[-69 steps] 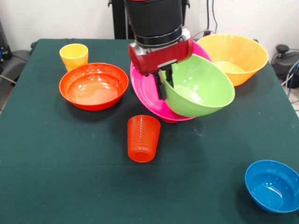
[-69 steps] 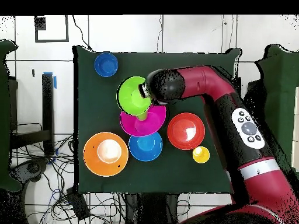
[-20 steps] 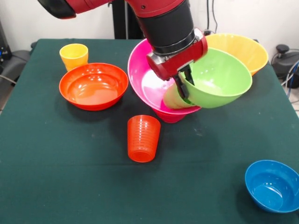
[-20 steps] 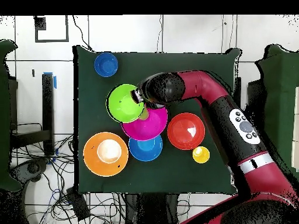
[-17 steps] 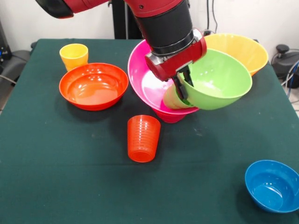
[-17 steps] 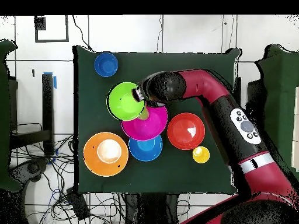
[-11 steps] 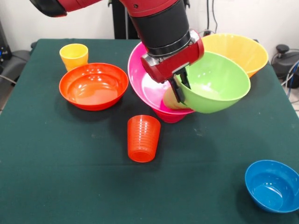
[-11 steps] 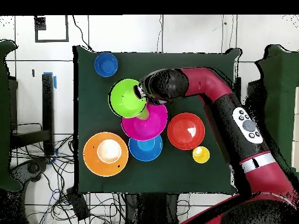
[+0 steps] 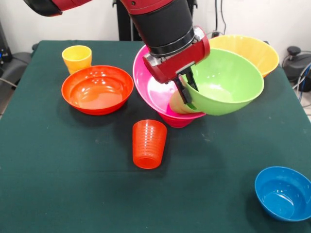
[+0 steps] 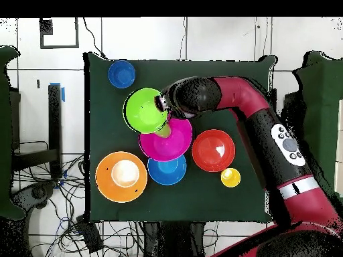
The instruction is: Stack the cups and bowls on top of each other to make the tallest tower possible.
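I've got the lime green bowl (image 9: pixel 226 85) pinched by its rim in the end effector (image 9: pixel 187 93), one finger inside the bowl and one outside, and it hangs tilted in the air, overlapping the right side of the large pink bowl (image 9: pixel 153 87) as seen from the front. The pink bowl sits tipped on something beneath it; from the front I can't tell what. A light green cup (image 9: pixel 179 103) lies inside it, right by my fingers. From overhead the medium blue bowl (image 10: pixel 167 168) peeks out just beside the pink one, touching or tucked under, I can't say which.

Progress, as I judge it: early. The tower is only that pink bowl and whatever it holds. Standing loose on the counter (image 9: pixel 73 184) are the red-orange bowl (image 9: pixel 97 89), the yellow cup (image 9: pixel 77 58), the ribbed orange-red cup (image 9: pixel 149 143), the small blue bowl (image 9: pixel 283 192) and the big yellow-orange bowl (image 9: pixel 248 54). All of those are left to stack, plus the bowl I'm holding.
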You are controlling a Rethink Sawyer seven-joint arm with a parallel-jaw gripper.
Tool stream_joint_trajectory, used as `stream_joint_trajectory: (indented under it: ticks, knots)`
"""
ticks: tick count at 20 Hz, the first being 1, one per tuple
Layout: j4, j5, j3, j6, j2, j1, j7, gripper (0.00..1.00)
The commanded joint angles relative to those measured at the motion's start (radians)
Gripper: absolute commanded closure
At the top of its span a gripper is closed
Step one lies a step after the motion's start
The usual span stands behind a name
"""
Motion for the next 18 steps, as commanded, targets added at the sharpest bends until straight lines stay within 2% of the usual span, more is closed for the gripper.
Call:
stream_joint_trajectory:
  ticks: [1, 8, 18]
  knots:
    - [-0.020, 0.014, 0.014, 0.148, 0.040, -0.015, -0.329, 1.00]
    - [-0.020, 0.032, 0.057, 0.167, 0.065, -0.036, -0.369, 1.00]
    - [-0.047, -0.004, 0.109, 0.138, 0.104, -0.039, -0.462, 1.00]
